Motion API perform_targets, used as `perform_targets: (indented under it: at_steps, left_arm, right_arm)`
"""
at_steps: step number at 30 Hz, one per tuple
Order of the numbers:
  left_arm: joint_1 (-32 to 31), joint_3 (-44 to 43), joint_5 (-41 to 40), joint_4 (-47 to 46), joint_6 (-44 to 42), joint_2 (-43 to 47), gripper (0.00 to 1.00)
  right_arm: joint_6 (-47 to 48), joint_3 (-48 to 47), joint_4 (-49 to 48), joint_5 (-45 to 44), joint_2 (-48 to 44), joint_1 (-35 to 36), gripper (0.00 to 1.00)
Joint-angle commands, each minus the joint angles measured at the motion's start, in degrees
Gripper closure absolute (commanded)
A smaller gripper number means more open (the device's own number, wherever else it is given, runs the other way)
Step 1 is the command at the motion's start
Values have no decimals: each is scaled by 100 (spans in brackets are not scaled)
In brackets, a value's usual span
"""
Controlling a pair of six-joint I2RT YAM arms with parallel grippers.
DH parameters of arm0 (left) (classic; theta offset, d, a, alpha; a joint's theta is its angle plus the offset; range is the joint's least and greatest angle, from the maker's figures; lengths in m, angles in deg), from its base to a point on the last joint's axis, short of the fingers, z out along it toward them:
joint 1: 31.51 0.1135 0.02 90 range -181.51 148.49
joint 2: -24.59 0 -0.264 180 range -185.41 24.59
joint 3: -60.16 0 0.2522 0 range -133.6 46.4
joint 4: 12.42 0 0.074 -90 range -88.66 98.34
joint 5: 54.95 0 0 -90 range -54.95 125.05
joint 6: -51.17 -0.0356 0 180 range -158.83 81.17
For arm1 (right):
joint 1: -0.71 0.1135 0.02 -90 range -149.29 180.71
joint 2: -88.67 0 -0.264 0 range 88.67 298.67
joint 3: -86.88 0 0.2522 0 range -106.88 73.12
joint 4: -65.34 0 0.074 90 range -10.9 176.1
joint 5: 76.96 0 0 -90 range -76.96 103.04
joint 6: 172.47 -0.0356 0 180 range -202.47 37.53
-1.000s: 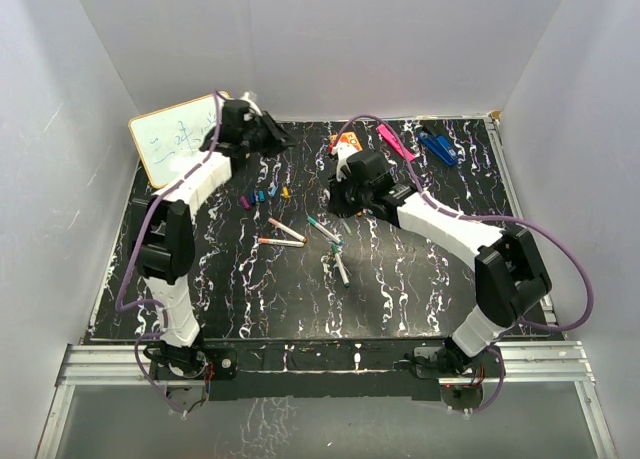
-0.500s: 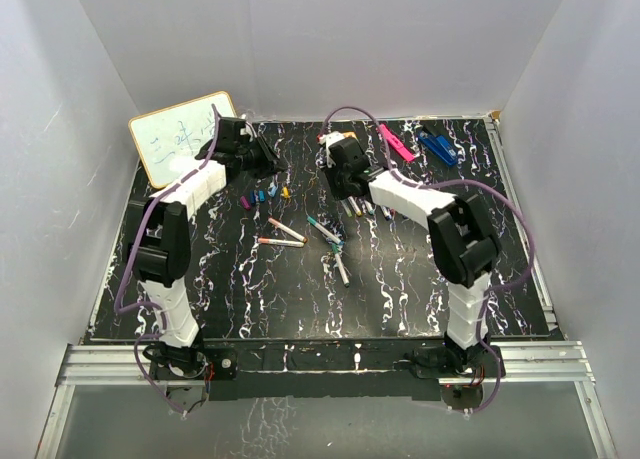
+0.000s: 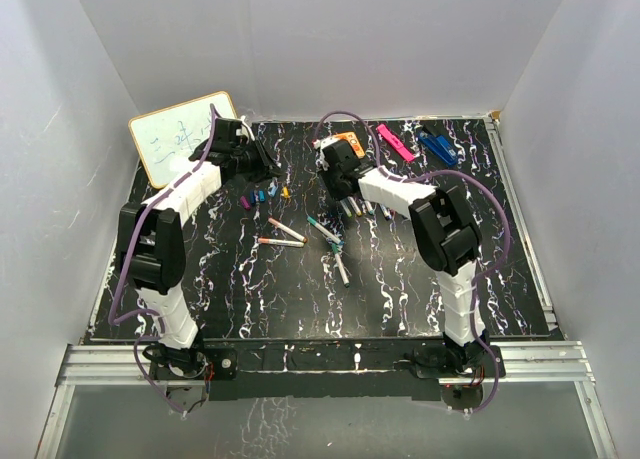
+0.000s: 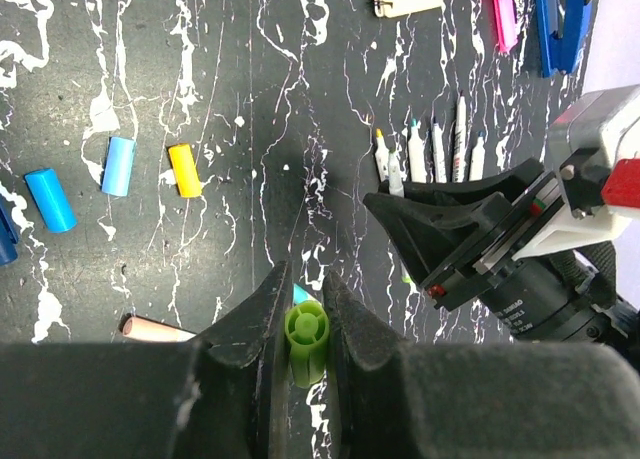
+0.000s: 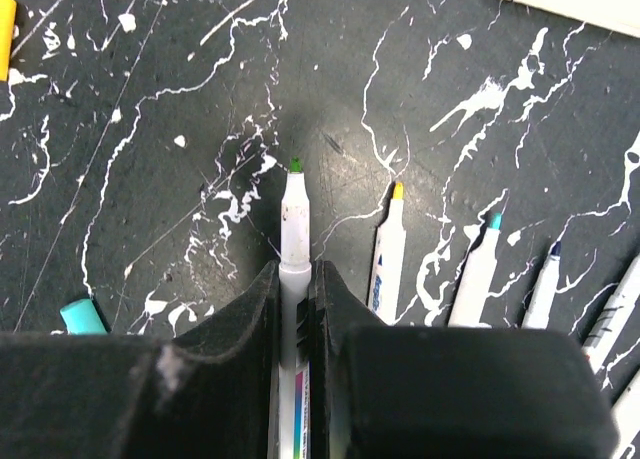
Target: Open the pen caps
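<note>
The left pincer (image 4: 305,319) is clenched on a small lime-green plastic cap (image 4: 307,337) while the right pincer (image 5: 294,289) grips the pale green-tipped marker pen (image 5: 295,224), bare, just beside the row of uncapped pale pens (image 5: 480,264), so this pair looks parted and I'd say the pen wants laying down by that row and the cap with the other loose caps.

A black surface (image 3: 400,279) streaked with white marble-like veins is filling the middle of the overhead view. Three plain white walls are closing it in. The back wall (image 3: 380,49) is running across the top of the frame, the left wall (image 3: 50,179) is slanting down the left side, and the right wall (image 3: 590,179) is slanting down the right. A silver metal rail (image 3: 100,364) is lying along the surface's lower edge. Below it, a glossy grey panel (image 3: 320,424) is showing faint reflections. Soft, even light is falling throughout, casting weak shadows.
</note>
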Motion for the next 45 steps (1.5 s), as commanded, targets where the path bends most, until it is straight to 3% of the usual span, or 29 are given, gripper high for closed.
perform_targets:
  at_steps: [1, 13, 23, 30, 34, 45]
  left_arm:
    - [-27, -113, 152, 237, -146, 83, 100]
    - [-194, -534, 81, 495, -301, -303, 100]
    - [-407, -973, -179, 833, -532, -714, 100]
    - [-519, -1534, -486, 1209, -751, -1075, 100]
    - [-598, -1969, -784, 1503, -922, -1477, 100]
    - [-724, -2623, -1230, 1980, -1059, -2274, 100]
  right_arm:
    - [75, -338, -200, 3, 114, -63, 100]
    - [19, -438, -134, 199, 298, -123, 100]
    - [-68, -368, -110, 393, 277, -145, 66]
    - [-67, -400, -160, 347, 83, -145, 61]
    - [-19, -402, -363, 248, -374, -145, 50]
    - [-98, 94, -215, 284, -1596, -145, 45]
